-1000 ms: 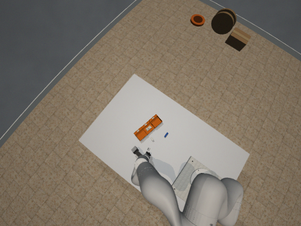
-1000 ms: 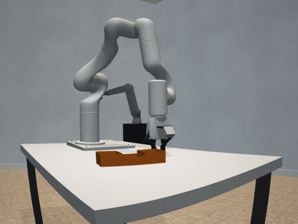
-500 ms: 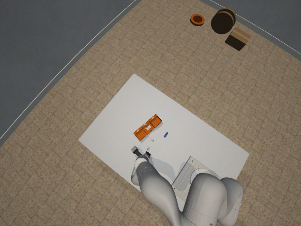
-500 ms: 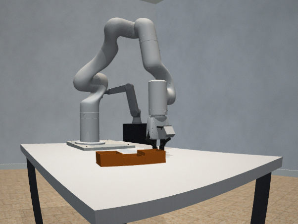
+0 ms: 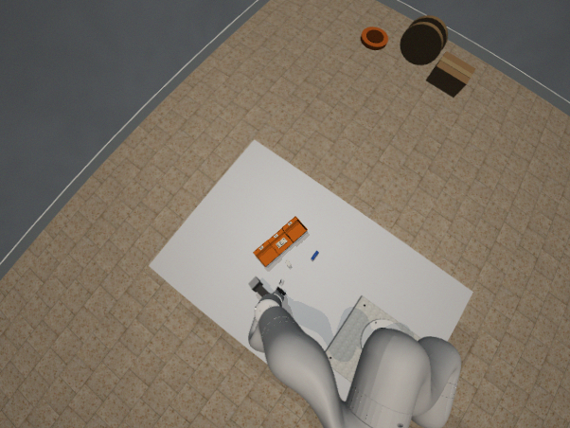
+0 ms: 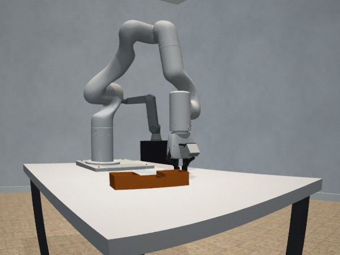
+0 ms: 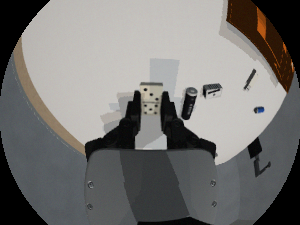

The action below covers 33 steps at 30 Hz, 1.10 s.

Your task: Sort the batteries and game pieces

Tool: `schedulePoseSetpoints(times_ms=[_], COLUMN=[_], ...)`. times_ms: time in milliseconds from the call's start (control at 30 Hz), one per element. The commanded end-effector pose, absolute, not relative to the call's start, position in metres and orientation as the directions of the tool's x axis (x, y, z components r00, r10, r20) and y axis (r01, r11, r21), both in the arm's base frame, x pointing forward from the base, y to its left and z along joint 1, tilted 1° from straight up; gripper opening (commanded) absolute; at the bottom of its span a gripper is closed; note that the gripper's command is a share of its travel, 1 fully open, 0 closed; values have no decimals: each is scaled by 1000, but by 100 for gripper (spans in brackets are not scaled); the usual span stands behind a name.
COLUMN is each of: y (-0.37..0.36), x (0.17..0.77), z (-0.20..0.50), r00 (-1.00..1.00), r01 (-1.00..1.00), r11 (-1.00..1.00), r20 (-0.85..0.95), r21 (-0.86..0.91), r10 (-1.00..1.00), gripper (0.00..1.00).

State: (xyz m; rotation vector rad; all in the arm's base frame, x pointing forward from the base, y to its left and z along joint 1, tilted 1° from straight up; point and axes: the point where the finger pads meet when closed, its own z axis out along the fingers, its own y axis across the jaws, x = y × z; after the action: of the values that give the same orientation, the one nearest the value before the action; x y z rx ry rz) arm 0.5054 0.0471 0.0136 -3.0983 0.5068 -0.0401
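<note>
My gripper is down at the white table and shut on a white domino with black dots. A black battery lies just right of the fingers. Further right lie a small black-and-white piece, a thin dark stick and a small blue thing. A row of three orange bins stands beyond them. I cannot read the bin letters. The middle bin holds something white.
A small white thing lies between the bins and the gripper. The arm's base plate sits at the table's near corner. A black box stands behind the gripper. The table edge is close to the gripper's left in the wrist view.
</note>
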Motion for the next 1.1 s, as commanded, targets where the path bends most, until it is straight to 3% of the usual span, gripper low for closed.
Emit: schedulePoseSetpoints(times_ms=[0, 1067], y=[47, 47], x=[506, 505], z=[14, 74], r00=[948, 948], r01=[-319, -319], r11=[-948, -948], r20=[27, 27], r21=[-7, -7], r10=[-319, -319], gripper=[0, 0])
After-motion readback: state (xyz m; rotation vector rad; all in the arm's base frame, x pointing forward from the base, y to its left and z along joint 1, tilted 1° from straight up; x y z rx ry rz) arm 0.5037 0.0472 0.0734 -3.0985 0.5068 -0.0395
